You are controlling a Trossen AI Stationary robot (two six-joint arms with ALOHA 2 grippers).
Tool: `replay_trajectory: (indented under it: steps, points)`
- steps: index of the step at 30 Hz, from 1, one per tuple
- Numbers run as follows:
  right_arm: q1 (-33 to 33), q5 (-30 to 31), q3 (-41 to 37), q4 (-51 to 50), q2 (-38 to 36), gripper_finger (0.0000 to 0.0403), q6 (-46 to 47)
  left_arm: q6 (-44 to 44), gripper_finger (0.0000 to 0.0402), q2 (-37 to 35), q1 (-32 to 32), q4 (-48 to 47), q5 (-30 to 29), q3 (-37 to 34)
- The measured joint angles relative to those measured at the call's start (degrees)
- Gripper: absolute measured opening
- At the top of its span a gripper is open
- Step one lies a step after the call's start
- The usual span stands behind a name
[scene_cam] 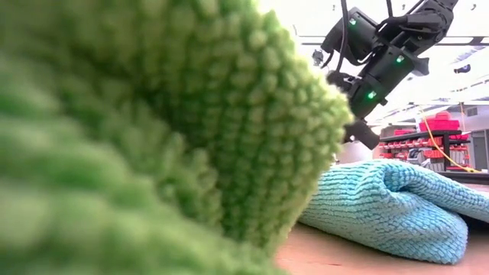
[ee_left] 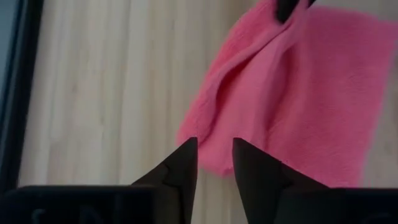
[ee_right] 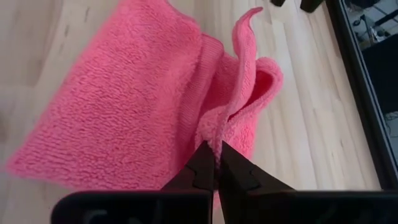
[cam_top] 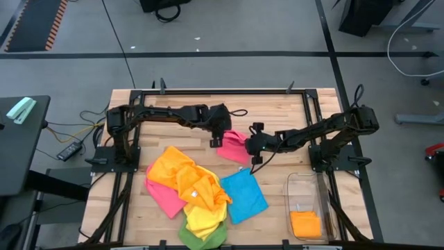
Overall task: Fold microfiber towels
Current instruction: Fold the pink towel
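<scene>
High view shows the left gripper (cam_top: 216, 141) at the far middle of the wooden table (cam_top: 277, 111), just beside the left edge of a pink towel (cam_top: 233, 147). Its wrist view shows the jaws parted with a gap between them and nothing held, the fingers (ee_left: 180, 168) hanging above that towel's edge. Nearer the front, left of centre, lies a heap of towels: orange towel (cam_top: 173, 170) on top, a second pink one (cam_top: 164, 198) under it, a yellow towel (cam_top: 203, 217), a green towel (cam_top: 201, 238) at the near edge, and a blue towel (cam_top: 243, 194) on the heap's right. Right of the far pink towel, the right gripper (cam_top: 252, 147) is pinched tight on a raised fold of it. At the near right stands a clear bin (cam_top: 306, 182) with an orange cloth (cam_top: 306, 223) inside.
</scene>
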Motion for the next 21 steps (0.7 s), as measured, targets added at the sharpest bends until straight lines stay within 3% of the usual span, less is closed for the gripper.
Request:
replay_trajectory:
  steps: [12, 21]
  points:
    - [0.38, -1.51, 0.04, -0.04, 0.0, 0.0014, 0.92, 1.36, 0.0222, 3.32, -3.03, 9.53, 1.23, 0.08]
    - [0.38, -1.56, 0.06, 0.16, 0.0, 0.0015, 1.53, 2.29, 0.0242, 5.91, -3.18, 9.01, 0.95, -0.04]
